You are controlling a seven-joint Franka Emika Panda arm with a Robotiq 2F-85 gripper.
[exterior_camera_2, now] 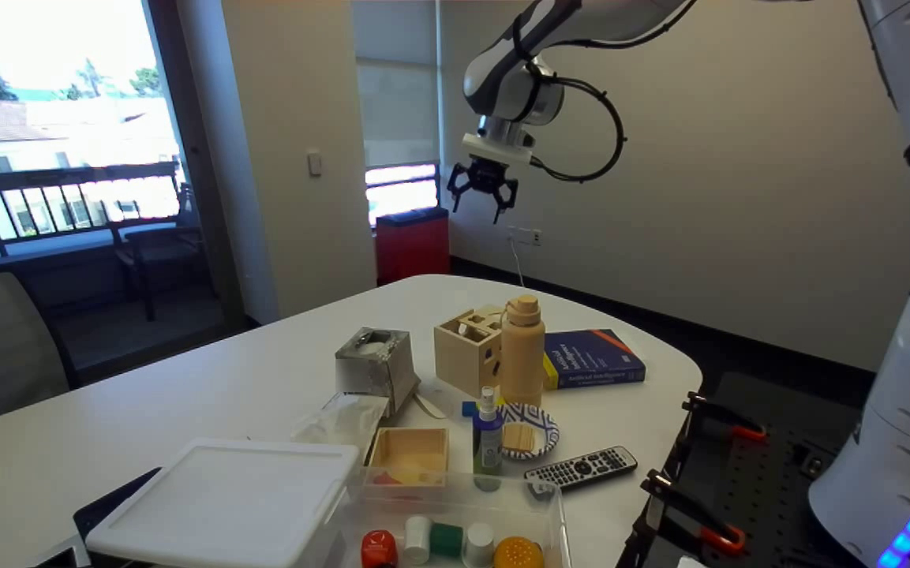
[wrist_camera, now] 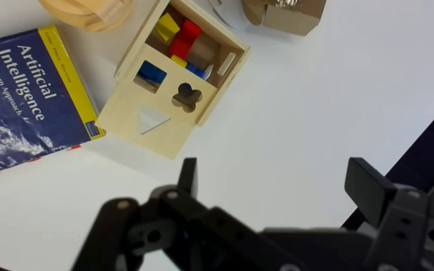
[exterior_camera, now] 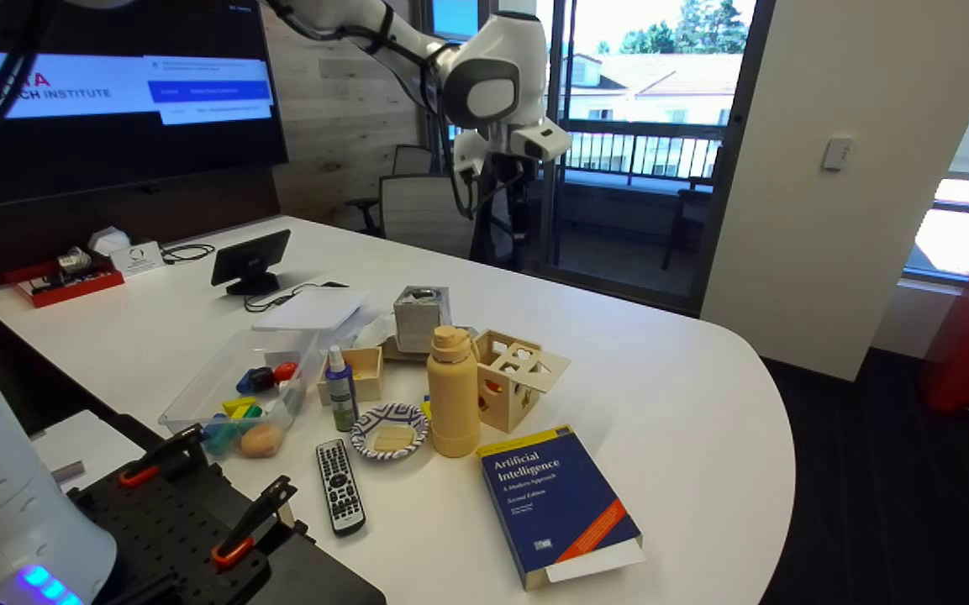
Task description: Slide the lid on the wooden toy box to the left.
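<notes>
Table (exterior_camera_2: 265, 386) with toy box (exterior_camera_2: 464, 359) partly behind bottle (exterior_camera_2: 522, 359)

Comes to one wooden lid (wrist_camera: 163, 100) with three holes (wrist_camera: 187, 98), one wooden toy box (exterior_camera_2: 461, 356), one yellow bottle (exterior_camera: 455, 399), one book (exterior_camera: 555, 496), one remote (exterior_camera: 340, 487), two clamps (exterior_camera: 255, 517).

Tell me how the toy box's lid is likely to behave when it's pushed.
The lid looks like a thin, flat wooden panel with cut-outs, so it's probably stiff and light. The toy box flanks it on two sides, which should guide a straight slide. One end overhangs, so pressing down there might make it bind.
</notes>
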